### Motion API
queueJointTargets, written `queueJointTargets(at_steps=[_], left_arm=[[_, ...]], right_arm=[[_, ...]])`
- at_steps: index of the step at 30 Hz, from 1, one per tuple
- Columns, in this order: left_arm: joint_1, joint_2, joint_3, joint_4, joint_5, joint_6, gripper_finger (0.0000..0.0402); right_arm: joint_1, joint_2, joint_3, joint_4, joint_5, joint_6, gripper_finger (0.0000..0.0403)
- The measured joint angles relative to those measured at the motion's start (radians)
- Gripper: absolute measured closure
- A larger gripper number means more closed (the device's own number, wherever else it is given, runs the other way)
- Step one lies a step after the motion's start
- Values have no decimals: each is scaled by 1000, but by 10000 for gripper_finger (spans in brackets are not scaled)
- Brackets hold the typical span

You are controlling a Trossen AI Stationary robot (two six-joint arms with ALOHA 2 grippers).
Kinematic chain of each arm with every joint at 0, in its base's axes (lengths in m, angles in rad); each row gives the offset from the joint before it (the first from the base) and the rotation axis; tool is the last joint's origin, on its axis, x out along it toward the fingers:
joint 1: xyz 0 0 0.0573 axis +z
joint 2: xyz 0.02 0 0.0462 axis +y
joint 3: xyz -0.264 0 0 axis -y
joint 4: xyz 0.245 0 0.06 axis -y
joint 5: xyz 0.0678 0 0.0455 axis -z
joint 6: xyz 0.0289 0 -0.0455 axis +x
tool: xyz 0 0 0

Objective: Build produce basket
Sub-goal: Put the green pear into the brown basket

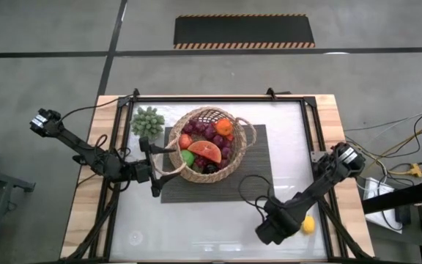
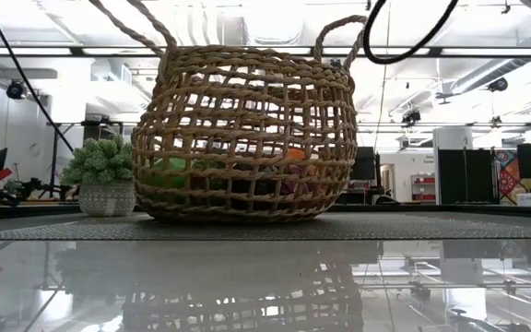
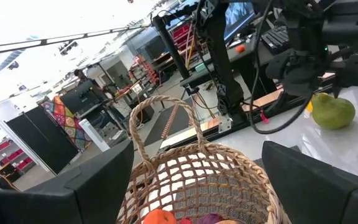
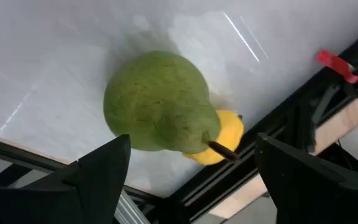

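Note:
The round wicker basket stands on a dark ribbed mat and holds produce: grapes, an orange, a watermelon slice and a green apple. My left gripper is open at the basket's left side. Its fingers stand on either side of the basket's left handle without touching it. My right gripper is open low over the table's near right part. A green pear lies on its side on the table between and ahead of its fingers. A yellow lemon rests against the pear's stem end.
A small potted succulent stands at the far left of the mat and also shows in the low view. Black frame rails run along the table's edges. Bare white table lies at the near left.

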Motion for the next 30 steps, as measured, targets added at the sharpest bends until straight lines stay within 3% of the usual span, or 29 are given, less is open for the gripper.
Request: queueJointTargets(at_steps=[15, 30], left_arm=[[0, 0, 0, -3, 0, 1, 65], [0, 0, 0, 0, 0, 4, 65]], right_arm=[[26, -1, -134, 190, 27, -12, 82], [23, -41, -139, 208, 42, -50, 238]])
